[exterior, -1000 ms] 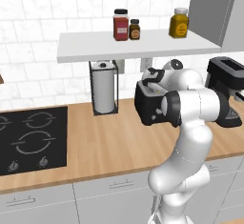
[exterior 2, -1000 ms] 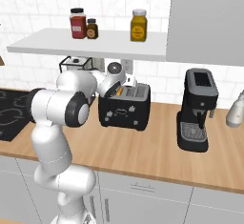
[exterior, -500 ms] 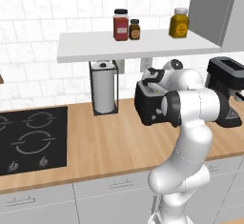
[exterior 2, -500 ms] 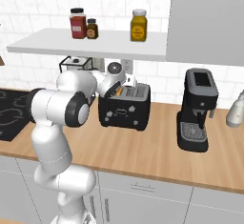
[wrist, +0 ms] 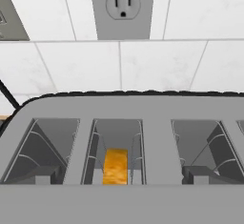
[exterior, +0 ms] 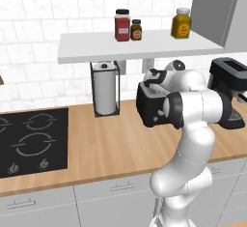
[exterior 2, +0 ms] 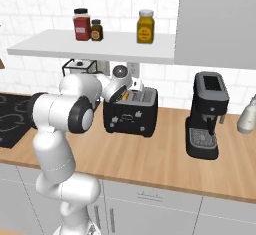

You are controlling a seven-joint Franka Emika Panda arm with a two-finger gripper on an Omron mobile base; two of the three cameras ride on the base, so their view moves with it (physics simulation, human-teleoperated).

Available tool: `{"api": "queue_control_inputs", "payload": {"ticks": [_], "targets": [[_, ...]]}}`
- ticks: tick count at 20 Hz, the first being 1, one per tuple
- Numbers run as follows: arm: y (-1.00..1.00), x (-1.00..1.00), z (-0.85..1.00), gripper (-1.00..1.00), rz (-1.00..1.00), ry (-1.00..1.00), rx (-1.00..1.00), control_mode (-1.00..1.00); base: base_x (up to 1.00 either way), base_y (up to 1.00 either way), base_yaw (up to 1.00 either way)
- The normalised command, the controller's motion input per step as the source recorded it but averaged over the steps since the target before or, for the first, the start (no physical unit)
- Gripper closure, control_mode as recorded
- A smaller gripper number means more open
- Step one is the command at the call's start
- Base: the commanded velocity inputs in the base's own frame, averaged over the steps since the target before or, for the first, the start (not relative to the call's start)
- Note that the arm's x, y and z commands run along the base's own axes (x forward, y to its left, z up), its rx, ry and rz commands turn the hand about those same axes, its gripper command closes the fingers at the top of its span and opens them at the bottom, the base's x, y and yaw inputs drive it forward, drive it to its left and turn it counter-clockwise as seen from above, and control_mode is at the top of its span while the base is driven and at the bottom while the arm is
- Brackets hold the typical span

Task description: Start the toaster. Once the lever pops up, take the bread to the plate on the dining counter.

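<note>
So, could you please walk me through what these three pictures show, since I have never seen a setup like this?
This is a simulated kitchen with a white robot arm on a drivable base. Two pictures come from cameras on the base, behind the arm to its left and right. The third comes from a camera on the hand, looking down into the black toaster.

On the wooden worktop stand the toaster, a black coffee machine, a paper towel holder and a black hob. Three jars sit on the shelf above.

The gripper is open and holds nothing. In the hand view, the bread sits low in one toaster slot, with a wall socket behind.
</note>
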Motion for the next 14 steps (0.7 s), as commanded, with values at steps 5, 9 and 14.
{"api": "queue_control_inputs", "payload": {"ticks": [5,9,14], "targets": [[0.0,0.0,0.0,-1.0,0.0,0.0,0.0,-1.0,0.0,0.0,0.0],[0.0,0.0,0.0,-1.0,0.0,0.0,0.0,-1.0,0.0,0.0,0.0],[0.0,0.0,0.0,-1.0,0.0,0.0,0.0,-1.0,0.0,0.0,0.0]]}}
